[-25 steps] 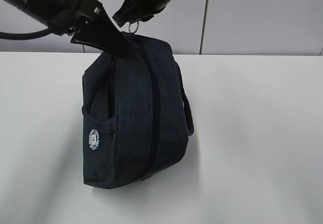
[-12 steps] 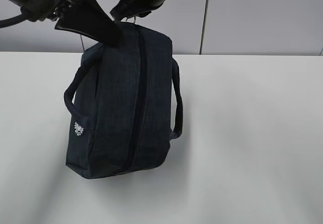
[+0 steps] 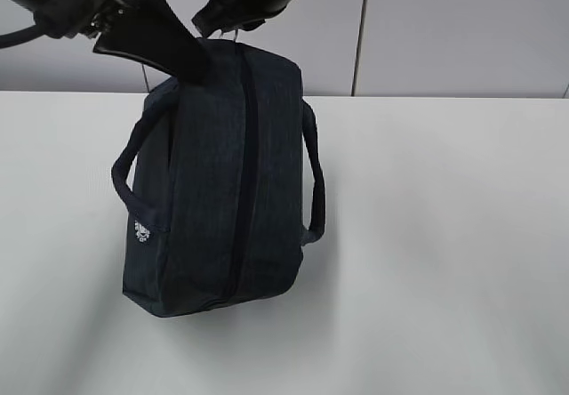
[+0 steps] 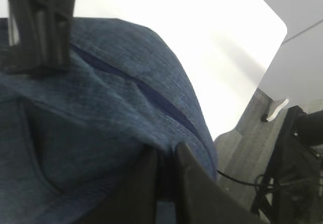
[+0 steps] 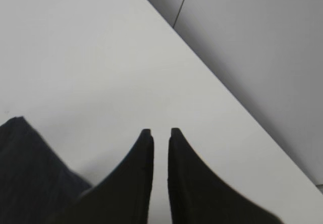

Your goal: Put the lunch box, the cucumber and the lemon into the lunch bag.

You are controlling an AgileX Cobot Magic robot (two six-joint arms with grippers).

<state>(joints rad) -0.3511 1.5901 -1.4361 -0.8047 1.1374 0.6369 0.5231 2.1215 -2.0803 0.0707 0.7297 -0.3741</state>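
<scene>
The dark navy lunch bag (image 3: 222, 190) hangs tilted, its lower end on or just over the white table; its zipper (image 3: 244, 164) runs down the middle and looks closed. My left gripper (image 3: 191, 61) is shut on the fabric of the bag's top corner; the left wrist view shows the fold pinched between its fingers (image 4: 166, 151). My right gripper (image 3: 206, 28) hovers just above the bag's top edge, its jaws slightly open with only bare table between them (image 5: 157, 132). The lunch box, the cucumber and the lemon are out of view.
The white table (image 3: 444, 235) stretches wide to the right and front of the bag. Grey wall panels (image 3: 444, 30) stand behind its back edge. Two loop handles (image 3: 316, 181) hang off the bag's sides. Past the table's corner, cables lie on the floor (image 4: 262, 183).
The left gripper has risen with the bag's corner, and the bag has swung left and turned. The right gripper has parted its jaws; the silver ring pull seen at its tips still shows just below them.
</scene>
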